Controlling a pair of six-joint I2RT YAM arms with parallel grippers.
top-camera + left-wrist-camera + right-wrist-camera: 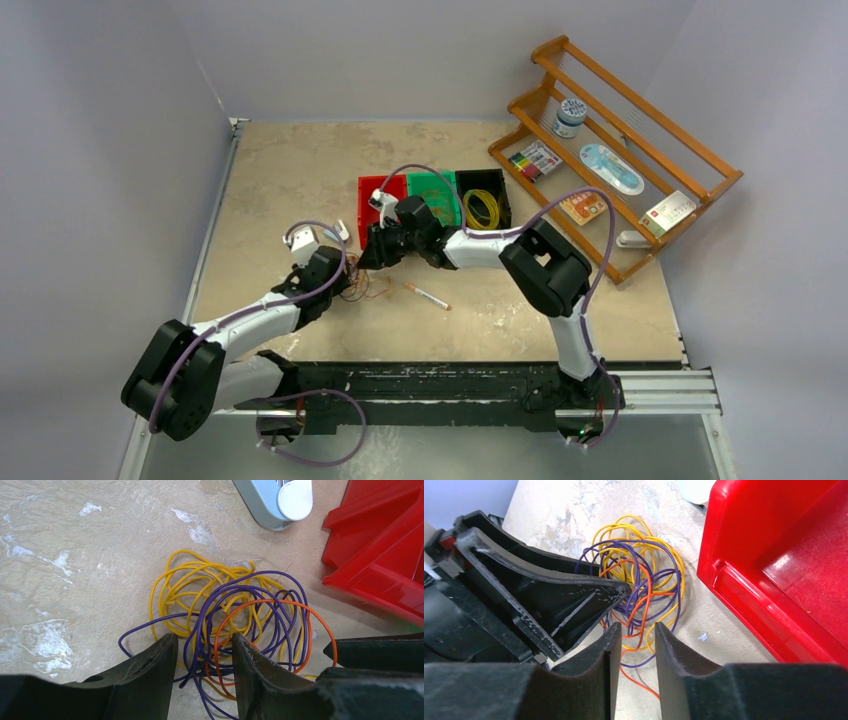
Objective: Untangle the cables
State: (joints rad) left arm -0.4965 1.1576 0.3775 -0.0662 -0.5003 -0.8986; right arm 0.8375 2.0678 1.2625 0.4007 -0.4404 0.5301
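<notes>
Black fingers from both arms meet over the cables (362, 288) in the overhead view. The left gripper (341, 283) comes at them from the near-left and the right gripper (373, 256) from the far-right, with the tangle on the table (280, 170) directly under the tips. From up there I cannot tell how wide either pair stands. A red bin (380, 192) sits just beyond the right gripper, and a pen (428, 296) lies off to the tangle's right.

On the left wrist camera, the left gripper (202, 667) has its jaws clearly parted and pinches nothing. Purple and orange strands run loosely through the gap. I cannot say whether they brush the inner faces. Most of the cables (235, 605), in yellow, purple and orange loops, spread just ahead of the tips. A finger of the right gripper pokes in from the right, close to the orange loop. The red bin (380, 545) is ahead and to the right, and a pale blue and white object (280, 497) lies straight ahead past the tangle.

On the right wrist camera, the right gripper (633, 647) also has its jaws apart, by a narrower gap. Orange and purple strands pass down through the gap without being squeezed. The cables (644, 575) lie right in front of the tips. The left gripper's fingers reach in from the left, their ends at the edge of the loops. The red bin (774, 560) stands just beside the tangle, to the right of my fingers.
</notes>
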